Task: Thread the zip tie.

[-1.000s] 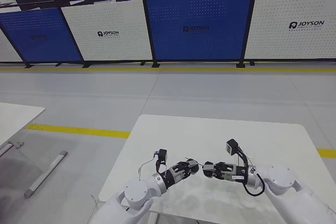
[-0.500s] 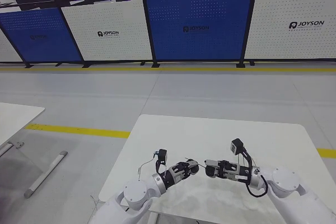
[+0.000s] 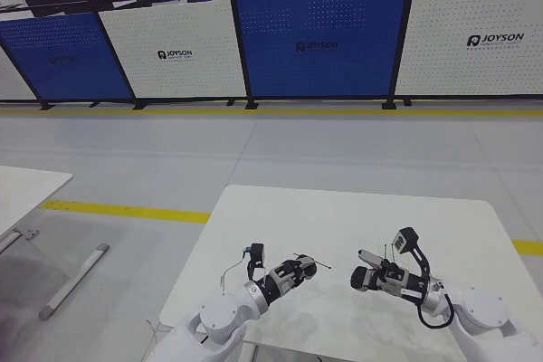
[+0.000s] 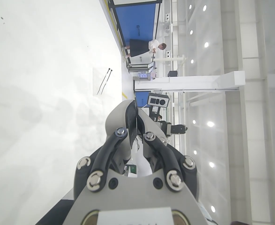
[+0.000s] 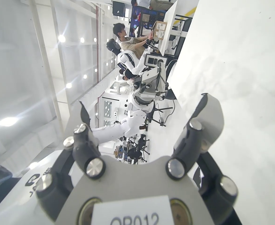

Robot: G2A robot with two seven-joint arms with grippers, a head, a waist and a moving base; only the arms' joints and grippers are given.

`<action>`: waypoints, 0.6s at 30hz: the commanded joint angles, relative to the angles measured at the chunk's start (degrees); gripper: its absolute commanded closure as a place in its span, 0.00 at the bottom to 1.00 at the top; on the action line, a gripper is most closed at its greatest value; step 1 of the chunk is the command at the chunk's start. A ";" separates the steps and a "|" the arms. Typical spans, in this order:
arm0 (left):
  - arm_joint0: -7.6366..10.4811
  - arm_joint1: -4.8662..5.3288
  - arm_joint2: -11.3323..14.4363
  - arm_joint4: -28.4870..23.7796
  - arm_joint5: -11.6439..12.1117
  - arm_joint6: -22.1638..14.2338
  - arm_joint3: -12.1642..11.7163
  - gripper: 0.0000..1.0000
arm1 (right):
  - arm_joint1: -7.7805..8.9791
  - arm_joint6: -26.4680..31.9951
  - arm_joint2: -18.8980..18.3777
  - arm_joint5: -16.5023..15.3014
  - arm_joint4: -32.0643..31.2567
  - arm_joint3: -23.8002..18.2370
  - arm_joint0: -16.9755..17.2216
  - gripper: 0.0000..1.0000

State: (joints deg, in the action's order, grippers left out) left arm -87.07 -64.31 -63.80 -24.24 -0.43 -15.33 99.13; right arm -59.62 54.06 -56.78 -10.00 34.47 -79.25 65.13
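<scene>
Zip tie [image 3: 317,263] sticking out both sides of left gripper [image 3: 301,267], thin tail visible

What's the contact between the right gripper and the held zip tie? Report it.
Apart. The top view shows bare table between the right gripper and the zip tie held by the left gripper.

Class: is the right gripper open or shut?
Open. The right gripper shows its two fingers spread wide apart, with nothing held between them.
</scene>
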 commanded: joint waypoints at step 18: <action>0.43 -0.63 1.31 4.71 3.34 6.82 -1.03 1.00 | 0.01 -0.38 -0.08 0.06 -0.24 0.01 0.04 0.00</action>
State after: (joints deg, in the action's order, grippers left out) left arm -86.63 -64.94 -62.49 -19.53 2.90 -8.51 98.10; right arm -59.62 54.04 -56.79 -9.99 34.46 -79.25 65.14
